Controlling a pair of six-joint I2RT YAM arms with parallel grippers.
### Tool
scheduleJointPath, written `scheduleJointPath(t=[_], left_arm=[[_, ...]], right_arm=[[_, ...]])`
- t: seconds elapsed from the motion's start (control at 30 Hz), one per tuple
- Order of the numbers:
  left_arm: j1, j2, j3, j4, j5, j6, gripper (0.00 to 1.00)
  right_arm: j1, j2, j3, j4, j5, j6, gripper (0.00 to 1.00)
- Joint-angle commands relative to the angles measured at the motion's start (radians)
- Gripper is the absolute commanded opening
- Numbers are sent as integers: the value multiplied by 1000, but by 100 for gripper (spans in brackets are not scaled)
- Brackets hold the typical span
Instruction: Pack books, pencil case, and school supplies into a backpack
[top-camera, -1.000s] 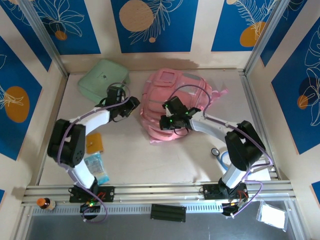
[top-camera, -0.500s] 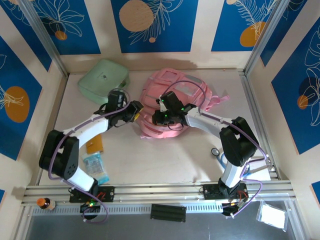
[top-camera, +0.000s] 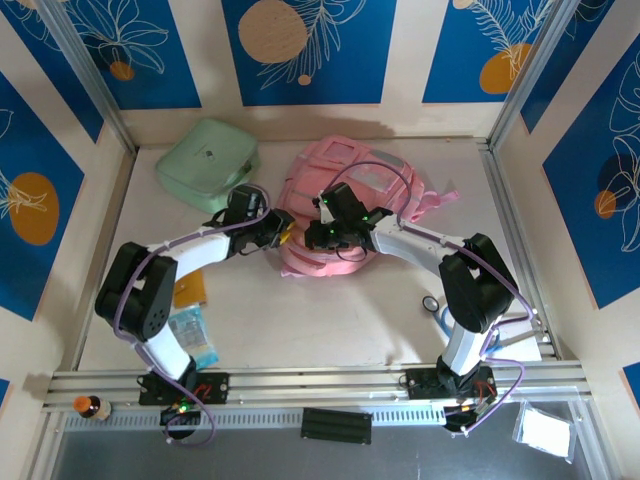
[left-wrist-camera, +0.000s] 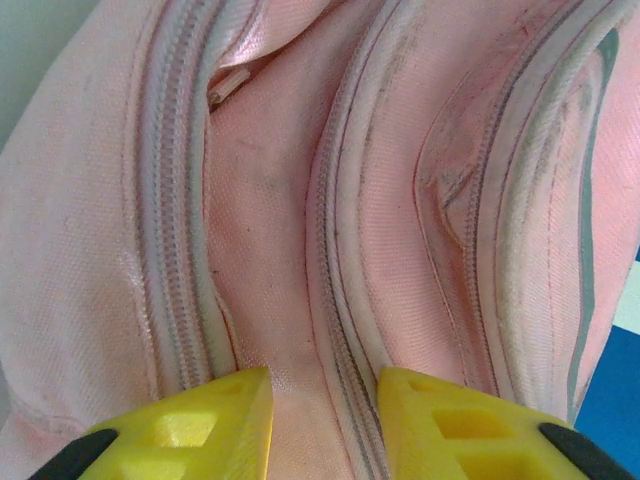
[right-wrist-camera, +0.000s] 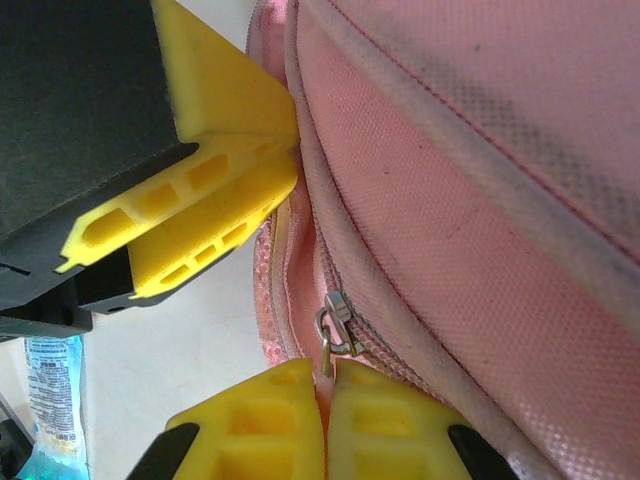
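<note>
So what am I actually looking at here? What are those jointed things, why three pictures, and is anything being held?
Those are a robot's left arm and right arm, bolted at the near edge of the table. Each ends in a gripper with two yellow fingers. One picture looks down from a fixed camera overhead. The other two come from cameras on the wrists, so each shows its own fingertips at the bottom. On the table lie a pink backpack, a mint-green case, an orange-brown flat thing and a blue-and-white packet. The right gripper is pinched shut on the backpack's metal zip pull. The left gripper sits against the backpack's fabric, fingers apart.
</note>
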Motion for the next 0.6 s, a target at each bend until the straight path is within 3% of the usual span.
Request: scheduleJointPath(t=[0.0,0.4,0.57], left_arm=[[-7,20,41,64,3,-13,34],[-7,-81,-39,69,-75,14,38],[-7,-75,-56,112,-38,-23,40]], right_arm=[[13,-39,-16,19,-63,-16,0],[11,-43,-22,14,-35,-10,0],[11,-40,-21,16,-40,-7,0]])
